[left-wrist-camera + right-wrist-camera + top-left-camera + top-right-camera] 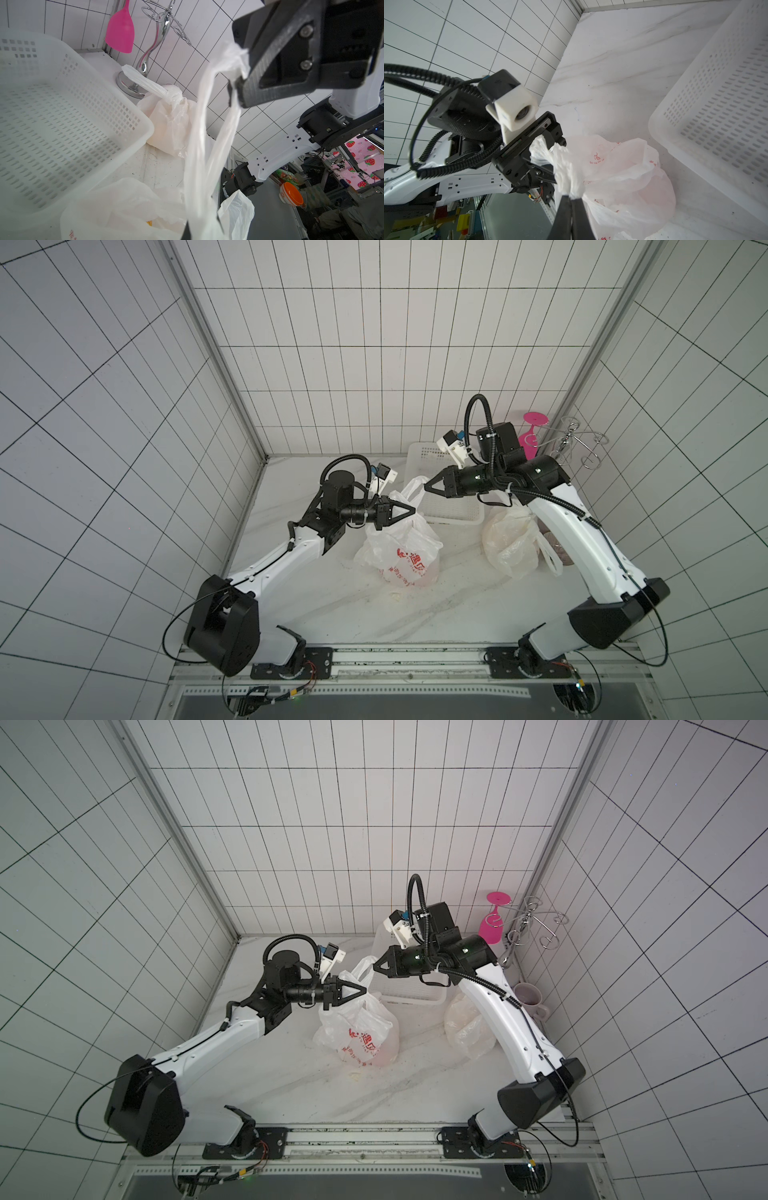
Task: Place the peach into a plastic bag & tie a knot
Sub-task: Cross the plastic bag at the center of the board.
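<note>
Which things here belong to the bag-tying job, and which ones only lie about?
Job: printed bag, left gripper, right gripper, each shut on one handle.
Lying about: white basket, knotted bag, pink glass, metal rack, mug.

Stretched white bag handle (207, 135) clamped in the right gripper (236, 89), perforated white basket (62, 124) alongside, knotted bag (172, 116) touching a chrome rack (145, 60), pink goblet (120, 31) hanging.

Two plastic bags (399, 556) (509, 545), one basket (457, 512), one goblet (536, 419), one rack (582, 443), one mug (528, 996).
</note>
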Available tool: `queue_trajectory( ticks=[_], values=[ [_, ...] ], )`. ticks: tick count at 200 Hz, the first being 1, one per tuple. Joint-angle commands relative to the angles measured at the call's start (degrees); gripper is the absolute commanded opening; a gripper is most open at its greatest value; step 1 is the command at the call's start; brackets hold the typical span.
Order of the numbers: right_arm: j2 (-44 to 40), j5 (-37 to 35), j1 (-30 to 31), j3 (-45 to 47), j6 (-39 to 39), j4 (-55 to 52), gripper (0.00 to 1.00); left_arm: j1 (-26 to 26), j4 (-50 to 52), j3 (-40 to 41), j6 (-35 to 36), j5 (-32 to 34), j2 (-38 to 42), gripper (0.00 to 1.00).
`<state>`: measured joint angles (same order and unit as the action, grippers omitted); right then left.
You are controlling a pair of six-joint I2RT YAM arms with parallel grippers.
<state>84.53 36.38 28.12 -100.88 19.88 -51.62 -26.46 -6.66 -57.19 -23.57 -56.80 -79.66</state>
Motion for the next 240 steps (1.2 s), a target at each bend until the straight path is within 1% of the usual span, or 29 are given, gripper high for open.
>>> queue_trajectory(
  ticks=[1, 39, 47, 59, 69, 80, 91, 100, 108, 120, 137, 170, 180, 196, 221, 231, 240],
  values=[
    [-6.24, 1.00, -1.00, 7.09, -0.29, 4.08, 0.00, 0.71, 0.64, 0.15, -0.88, 1.10, 0.60, 0.01],
    [-9.06, 0.03, -1.14, 12.51, -0.13, 4.42, 0.00, 0.45, -0.23, 0.32, -1.37, -0.20, 0.78, 0.04],
    [-9.30, -0.17, -1.14, 13.35, 0.14, 4.63, 0.00, 0.38, -0.27, 0.41, -1.24, -0.69, 0.81, 0.03],
    [-9.61, 1.19, -1.16, 14.68, 0.78, 5.82, 0.00, 0.10, -0.28, 0.57, -0.75, -1.15, 1.04, 0.00],
    [-9.65, 1.67, -1.20, 14.65, 1.32, 6.52, 0.00, -0.19, -0.22, 0.74, -0.13, -1.33, 1.25, 0.00],
    [-9.58, 0.99, -1.18, 13.25, 1.09, 6.42, 0.16, -0.50, 0.29, 0.85, 1.12, -1.47, 1.51, 0.00],
    [-9.12, 1.04, -1.22, 11.44, 0.97, 6.28, 0.35, -0.69, 1.00, 1.03, 2.34, -1.30, 1.62, 0.00],
    [-8.65, 1.78, -1.22, 10.24, 1.02, 6.25, 0.47, -0.70, 1.29, 1.03, 2.92, -1.09, 1.68, 0.00],
    [-8.05, 2.02, -1.21, 9.48, 1.37, 6.24, 0.54, -0.79, 1.44, 1.04, 3.17, -1.16, 1.70, 0.00],
    [-7.01, 2.31, -1.15, 8.77, 1.55, 6.18, 0.61, -0.85, 1.38, 0.94, 3.42, -0.95, 1.87, 0.00],
    [-5.30, 1.22, -0.98, 7.67, 1.99, 6.03, 0.64, -1.14, 1.43, 0.76, 3.88, -1.14, 2.06, 0.00],
    [-0.76, -2.19, -0.96, 3.98, 2.25, 5.94, 0.65, -2.31, 1.82, 0.93, 4.91, -1.89, 2.22, 0.00],
    [0.48, -1.84, -0.96, 2.67, 2.35, 6.53, 0.65, -2.61, 2.14, 0.87, 5.28, -2.13, 2.12, 0.00],
    [1.35, -0.23, -0.88, 0.59, 3.42, 8.46, 0.61, -2.81, 2.97, 0.85, 5.88, -2.16, 2.05, 0.00],
    [1.43, 1.95, -0.87, -1.06, 4.10, 9.41, 0.46, -2.68, 4.89, 0.33, 7.04, -1.73, 1.68, 0.00],
    [1.18, 2.48, -0.87, -0.90, 4.12, 9.35, 0.35, -2.63, 4.90, 0.33, 6.80, -1.58, 1.61, 0.00],
    [0.84, 2.49, -0.92, -0.26, 3.94, 9.35, 0.27, -2.50, 4.94, 0.25, 6.64, -1.36, 1.42, 0.00]
  ],
)
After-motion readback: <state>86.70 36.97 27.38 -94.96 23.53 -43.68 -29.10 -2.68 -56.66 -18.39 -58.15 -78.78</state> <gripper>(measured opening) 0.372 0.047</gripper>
